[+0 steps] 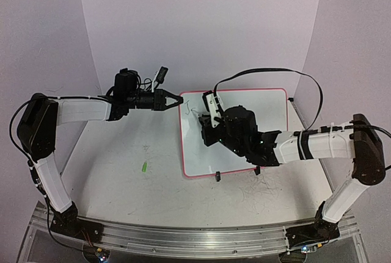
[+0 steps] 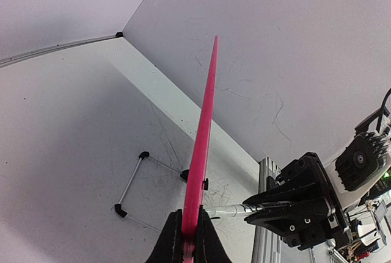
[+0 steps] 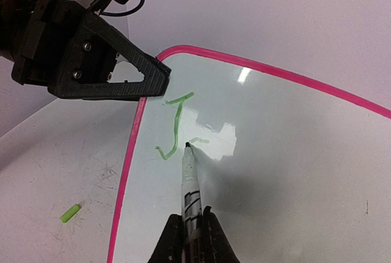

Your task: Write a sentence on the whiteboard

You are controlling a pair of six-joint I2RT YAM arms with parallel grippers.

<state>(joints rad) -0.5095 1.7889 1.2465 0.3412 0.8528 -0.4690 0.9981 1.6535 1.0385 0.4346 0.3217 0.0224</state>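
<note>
- At the bottom centre of the right wrist view, my right gripper [image 3: 190, 234] is pinched narrow on a marker [image 3: 190, 183], with one black finger on each side of its barrel.
- That marker points up the frame. Its dark tip meets the glossy whiteboard [image 3: 293, 153] just beside a short green stroke.
- Up and left of the tip is the sentence [image 3: 175, 122] as it stands: one green "J" and that small stroke, close to the board's rounded pink corner.
- Low in the left wrist view, my left gripper [image 2: 189, 237] is clamped tight on the whiteboard's pink rim, which runs edge-on up the middle of the frame.
- From the top view, the left gripper grips the board's upper left corner and the right gripper hangs over its left half.
- A thin wire stand [image 2: 131, 183] with black feet sits on the table [image 1: 122, 177], left of the rim in the left wrist view.
- A small green piece [image 1: 144, 166] lies on the scribbled table left of the board, well apart from it.
</note>
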